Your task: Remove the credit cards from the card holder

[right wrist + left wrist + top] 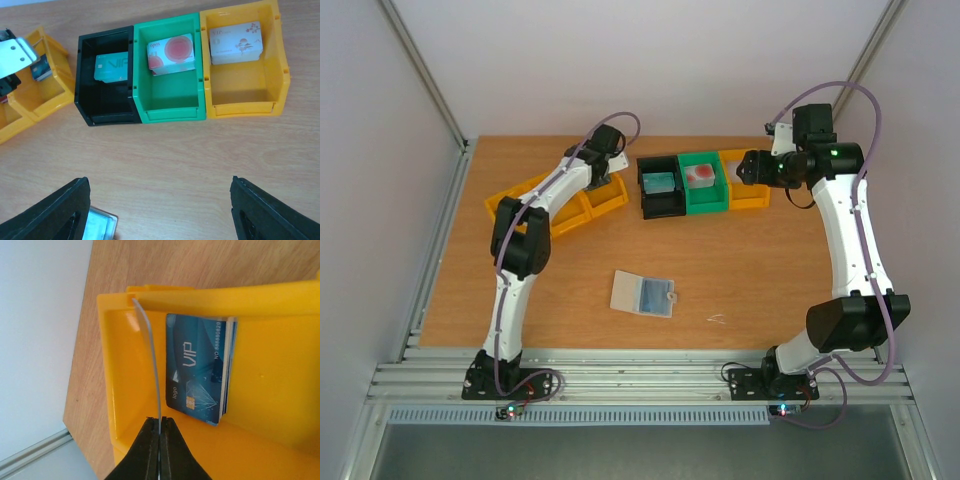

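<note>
From above, the open holder (642, 293) lies on the bench (770, 270). Left wrist: the left hand (160, 421) pinches one card (150, 355) in a yellow bin (270, 390), beside stacked cards (197, 367). Right wrist: the right hand (160, 200) is spread, holder just beside one finger.

- Left arm (525, 245) reaches forward from its base, elbow raised, forearm angled to the far right.
- Left gripper (160, 422) has its jaws pressed together on the edge of a thin card (152, 365).
- Right arm (850, 240) rises from its base, bends at the far right, and its wrist turns left.
- Right gripper (159, 181) faces down with its jaws wide apart, holding nothing.
</note>
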Controlling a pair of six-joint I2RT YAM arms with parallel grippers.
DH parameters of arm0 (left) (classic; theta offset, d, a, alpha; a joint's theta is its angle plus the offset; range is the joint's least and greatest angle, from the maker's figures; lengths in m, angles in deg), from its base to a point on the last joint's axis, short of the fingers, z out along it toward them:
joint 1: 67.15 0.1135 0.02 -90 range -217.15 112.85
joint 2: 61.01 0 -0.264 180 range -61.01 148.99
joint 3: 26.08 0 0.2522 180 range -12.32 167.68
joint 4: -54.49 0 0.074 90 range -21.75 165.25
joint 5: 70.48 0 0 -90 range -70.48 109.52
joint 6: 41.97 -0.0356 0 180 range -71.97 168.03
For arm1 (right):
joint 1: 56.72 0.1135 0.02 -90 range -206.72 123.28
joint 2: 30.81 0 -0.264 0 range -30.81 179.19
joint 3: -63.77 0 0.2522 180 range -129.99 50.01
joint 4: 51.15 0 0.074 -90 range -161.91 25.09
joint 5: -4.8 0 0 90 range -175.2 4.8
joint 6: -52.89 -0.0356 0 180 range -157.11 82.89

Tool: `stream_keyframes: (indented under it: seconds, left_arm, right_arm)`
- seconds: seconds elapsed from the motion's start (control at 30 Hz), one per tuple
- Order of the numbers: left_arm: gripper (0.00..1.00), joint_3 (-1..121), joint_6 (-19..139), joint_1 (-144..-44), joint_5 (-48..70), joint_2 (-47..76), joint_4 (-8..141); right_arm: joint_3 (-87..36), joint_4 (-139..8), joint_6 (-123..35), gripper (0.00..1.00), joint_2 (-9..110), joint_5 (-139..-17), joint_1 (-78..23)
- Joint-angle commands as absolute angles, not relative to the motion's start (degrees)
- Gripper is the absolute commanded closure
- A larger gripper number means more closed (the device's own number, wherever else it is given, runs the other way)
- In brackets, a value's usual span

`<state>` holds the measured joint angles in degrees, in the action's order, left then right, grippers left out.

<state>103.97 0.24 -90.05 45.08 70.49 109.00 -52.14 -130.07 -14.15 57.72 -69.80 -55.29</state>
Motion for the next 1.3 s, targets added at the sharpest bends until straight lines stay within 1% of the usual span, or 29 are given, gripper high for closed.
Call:
stream_keyframes:
  seconds: [0.0, 0.4, 0.53, 0.73, 0.93, 1.0, 1.13, 1.2, 1.27]
  left_arm:
    - [1.00, 105.43, -2.31, -89.65, 47.23, 73.60, 106.73]
    - [1.00, 107.05, 1.66, -88.55, 48.58, 72.21, 111.90]
    - [1.00, 107.59, 1.12, -88.19, 48.70, 74.06, 110.90]
    - [1.00, 112.94, 1.04, -88.16, 48.76, 78.93, 110.94]
    - [0.98, 112.62, -0.39, -88.16, 49.66, 80.52, 109.47]
    - [0.89, 111.75, -0.57, -88.16, 49.90, 80.41, 108.53]
    - [0.60, 111.34, -0.42, -88.16, 48.52, 79.23, 108.35]
    - [0.54, 110.29, -0.13, -88.16, 47.83, 77.92, 106.98]
    - [0.53, 109.96, -0.06, -88.16, 47.50, 76.92, 106.04]
  right_arm:
    - [-52.88, -130.34, -12.94, 0.22, 56.90, -69.12, -55.83]
    - [-53.64, -130.43, -12.43, 0.22, 58.14, -68.58, -55.93]
    - [-54.16, -130.65, -12.42, 0.22, 58.54, -68.52, -55.88]
    - [-54.00, -130.85, -12.25, 0.22, 58.75, -68.51, -55.93]
    - [-54.11, -131.00, -12.11, 0.22, 59.09, -68.01, -55.87]
    - [-54.14, -131.09, -12.02, 0.22, 59.28, -67.78, -55.86]
    - [-54.05, -131.24, -11.89, 0.22, 59.10, -67.38, -55.92]
    - [-54.05, -131.23, -11.80, 0.22, 59.19, -67.19, -55.90]
    - [-54.13, -131.33, -11.81, 0.22, 59.30, -66.50, -55.85]
